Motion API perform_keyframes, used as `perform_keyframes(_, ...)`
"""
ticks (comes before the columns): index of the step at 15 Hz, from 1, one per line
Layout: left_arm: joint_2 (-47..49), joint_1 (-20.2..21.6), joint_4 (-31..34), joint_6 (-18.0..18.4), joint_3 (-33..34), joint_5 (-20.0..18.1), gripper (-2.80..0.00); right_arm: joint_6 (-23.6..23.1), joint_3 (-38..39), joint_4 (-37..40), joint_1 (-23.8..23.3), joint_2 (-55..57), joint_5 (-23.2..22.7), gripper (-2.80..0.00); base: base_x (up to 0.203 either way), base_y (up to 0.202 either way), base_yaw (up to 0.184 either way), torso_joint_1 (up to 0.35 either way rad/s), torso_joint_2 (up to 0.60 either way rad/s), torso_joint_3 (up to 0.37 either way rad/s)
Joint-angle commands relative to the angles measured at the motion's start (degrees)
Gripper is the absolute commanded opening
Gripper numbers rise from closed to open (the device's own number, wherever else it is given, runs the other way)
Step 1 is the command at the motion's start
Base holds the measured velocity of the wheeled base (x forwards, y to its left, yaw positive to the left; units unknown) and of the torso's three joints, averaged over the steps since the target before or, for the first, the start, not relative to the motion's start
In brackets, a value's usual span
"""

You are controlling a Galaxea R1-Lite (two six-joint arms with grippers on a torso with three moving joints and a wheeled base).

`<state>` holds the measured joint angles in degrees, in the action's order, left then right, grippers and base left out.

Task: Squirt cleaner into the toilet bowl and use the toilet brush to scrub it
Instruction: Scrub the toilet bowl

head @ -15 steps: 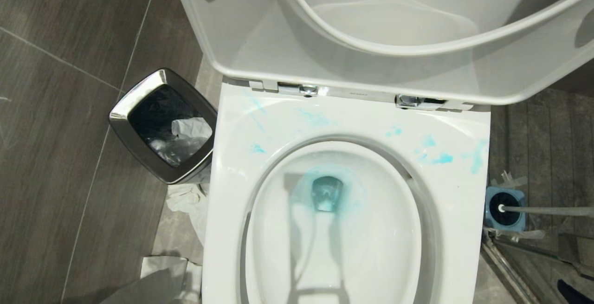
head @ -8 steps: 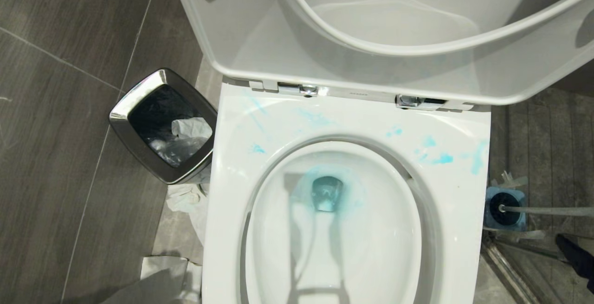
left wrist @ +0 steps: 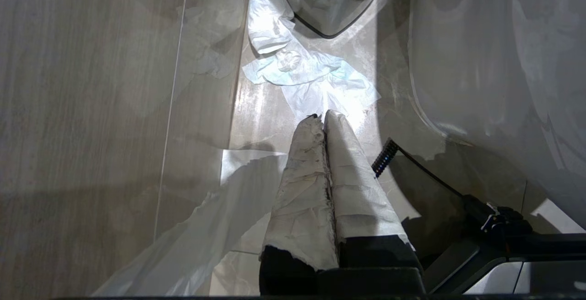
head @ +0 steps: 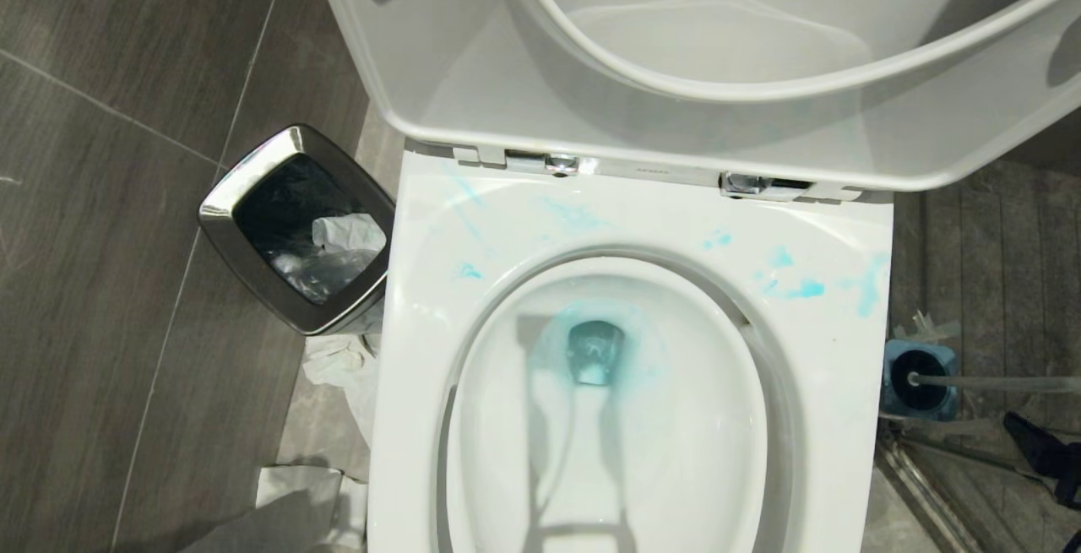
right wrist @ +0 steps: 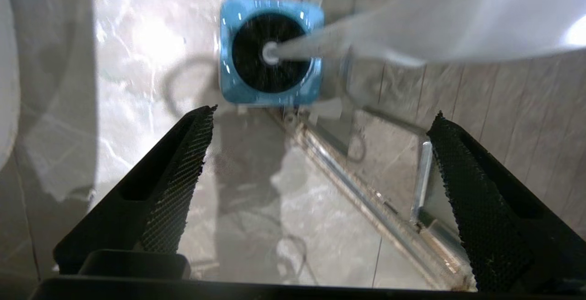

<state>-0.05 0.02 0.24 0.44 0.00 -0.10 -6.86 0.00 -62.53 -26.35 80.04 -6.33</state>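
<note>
- The right gripper (right wrist: 320, 190) is hanging above the floor on the toilet's right side, its two black ridged fingers (right wrist: 183, 176) standing spread wide with nothing between them.
- The toilet brush (right wrist: 316, 46) is sitting with its head in the blue square holder (right wrist: 229, 52), just ahead of the fingertips in the right wrist view; its pale handle is leaning away from the holder and passing beyond the open jaws, apart from both fingers.
- In the head view, only a dark tip of the right gripper (head: 1043, 452) is showing at the lower right edge, just below the toilet brush (head: 996, 382) and its holder (head: 895, 359).
- The toilet bowl (head: 608, 435) is lying open with seat and lid raised, blue liquid pooling around the drain and smearing the rim (head: 802, 283).
- The left gripper (left wrist: 322, 121) is hanging low beside the toilet's left side over crumpled paper (left wrist: 297, 71), its wrapped fingers pressing together on nothing.
- A steel-rimmed trash bin (head: 228, 190) is standing left of the toilet.
</note>
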Motion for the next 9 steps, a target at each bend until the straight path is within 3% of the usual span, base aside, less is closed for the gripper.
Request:
perform_keyframes(1,0.0,0.1,0.0,0.0,0.1,0.0,-2.8,-0.3,0.3,-3.3,0.0,6.1,-0.1,0.0,0.0,0.0,0.0,0.0,0.0,0.0)
perform_keyframes(7,0.0,0.1,0.0,0.0,0.1,0.0,-2.8,-2.8,-5.1,-7.5,0.0,10.8,-0.4,0.0,0.0,0.0,0.0,0.0,0.0,0.0)
perform_keyframes(9,0.0,0.0,0.0,0.1,0.1,0.0,-2.8,-3.4,-5.8,-10.6,0.0,11.5,-2.7,0.0,0.0,0.0,0.0,0.0,0.0,0.0)
